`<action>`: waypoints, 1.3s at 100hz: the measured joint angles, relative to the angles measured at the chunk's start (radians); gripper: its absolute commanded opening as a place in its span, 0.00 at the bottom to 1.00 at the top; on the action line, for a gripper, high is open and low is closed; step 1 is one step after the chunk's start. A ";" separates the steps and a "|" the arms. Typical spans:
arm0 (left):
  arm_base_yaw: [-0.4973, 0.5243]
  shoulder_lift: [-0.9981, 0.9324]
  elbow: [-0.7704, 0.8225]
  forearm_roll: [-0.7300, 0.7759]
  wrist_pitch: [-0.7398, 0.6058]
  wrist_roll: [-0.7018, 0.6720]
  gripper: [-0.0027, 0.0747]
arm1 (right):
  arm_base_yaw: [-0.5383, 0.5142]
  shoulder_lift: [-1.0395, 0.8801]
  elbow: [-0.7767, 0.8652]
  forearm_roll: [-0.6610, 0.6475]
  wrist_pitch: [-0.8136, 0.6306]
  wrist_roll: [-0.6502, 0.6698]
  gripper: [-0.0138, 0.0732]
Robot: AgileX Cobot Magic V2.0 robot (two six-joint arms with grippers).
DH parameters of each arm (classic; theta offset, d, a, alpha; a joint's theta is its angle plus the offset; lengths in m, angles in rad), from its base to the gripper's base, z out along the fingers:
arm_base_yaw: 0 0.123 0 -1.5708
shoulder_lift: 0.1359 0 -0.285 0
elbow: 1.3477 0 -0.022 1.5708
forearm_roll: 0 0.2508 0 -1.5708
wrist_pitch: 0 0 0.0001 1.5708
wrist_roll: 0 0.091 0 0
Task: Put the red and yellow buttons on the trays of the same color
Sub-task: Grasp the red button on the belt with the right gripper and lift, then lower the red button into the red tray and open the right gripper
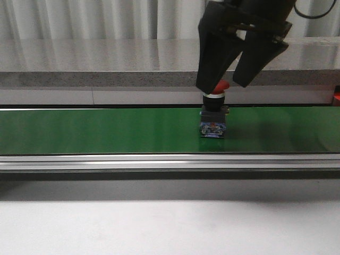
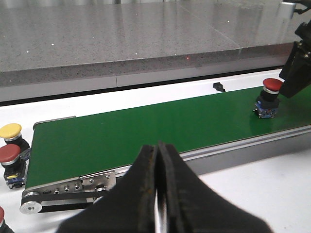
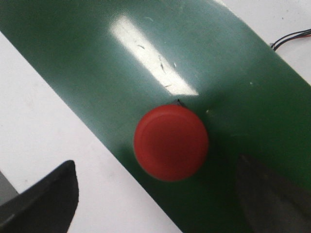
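Note:
A red button (image 1: 213, 114) with a black and blue base stands upright on the green conveyor belt (image 1: 106, 130). It also shows in the left wrist view (image 2: 268, 98) and from above in the right wrist view (image 3: 171, 142). My right gripper (image 1: 227, 85) hangs open just above it, one finger on each side, not touching; in its wrist view (image 3: 160, 194) the jaws stand wide apart. My left gripper (image 2: 158, 150) is shut and empty, in front of the belt's left end. A yellow button (image 2: 11, 132) and a red button (image 2: 9, 158) stand off the belt's left end. A bit of the red tray is in view at the right edge, behind the belt.
The belt's metal frame (image 1: 170, 162) runs along its near edge. A grey stone ledge (image 1: 106, 69) lies behind the belt. White tabletop (image 1: 170, 228) lies in front. A small black part (image 2: 219, 87) sits behind the belt. Another red button (image 2: 1, 216) shows partly at the edge.

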 measured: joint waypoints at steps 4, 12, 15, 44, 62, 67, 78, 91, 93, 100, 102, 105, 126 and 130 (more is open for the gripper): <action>0.000 0.000 0.000 0.000 0.000 0.000 0.01 | 0.000 0.012 0.000 0.000 -0.008 0.000 0.90; 0.000 0.000 0.000 0.000 0.000 0.000 0.01 | 0.000 0.028 0.000 0.000 -0.029 0.000 0.86; 0.000 0.000 0.000 0.000 0.000 0.000 0.01 | 0.000 0.031 0.000 -0.002 -0.040 0.000 0.82; 0.000 0.000 0.000 0.000 0.000 0.000 0.01 | 0.000 0.058 0.000 -0.035 -0.064 -0.004 0.36; 0.000 0.000 0.000 0.000 0.000 0.000 0.01 | 0.000 0.041 0.000 -0.037 -0.080 -0.007 0.35; 0.000 0.000 0.000 0.000 0.000 0.000 0.01 | -0.002 0.023 0.000 -0.037 -0.089 -0.007 0.35; 0.000 0.000 0.000 0.000 0.000 0.000 0.01 | -0.028 -0.026 0.000 -0.037 -0.106 0.002 0.35; 0.000 0.000 0.000 0.000 0.000 0.000 0.01 | -0.107 -0.081 0.000 -0.035 -0.112 0.033 0.35; 0.000 0.000 0.000 0.000 0.000 0.000 0.01 | -0.125 -0.087 0.000 -0.035 -0.112 0.040 0.35; 0.000 0.000 0.000 0.000 0.000 0.000 0.01 | -0.192 -0.102 0.000 -0.035 -0.112 0.065 0.35; 0.000 0.000 0.000 0.000 0.000 0.000 0.01 | -0.213 -0.104 0.000 -0.035 -0.112 0.070 0.35; 0.000 0.000 0.000 0.000 0.000 0.000 0.01 | -0.250 -0.107 0.000 -0.035 -0.112 0.082 0.35; 0.000 0.000 0.000 0.000 0.000 0.000 0.01 | -0.480 -0.109 0.000 -0.037 -0.133 0.197 0.35; 0.000 0.000 0.000 0.000 0.000 0.000 0.01 | -0.515 -0.109 0.000 -0.037 -0.145 0.215 0.35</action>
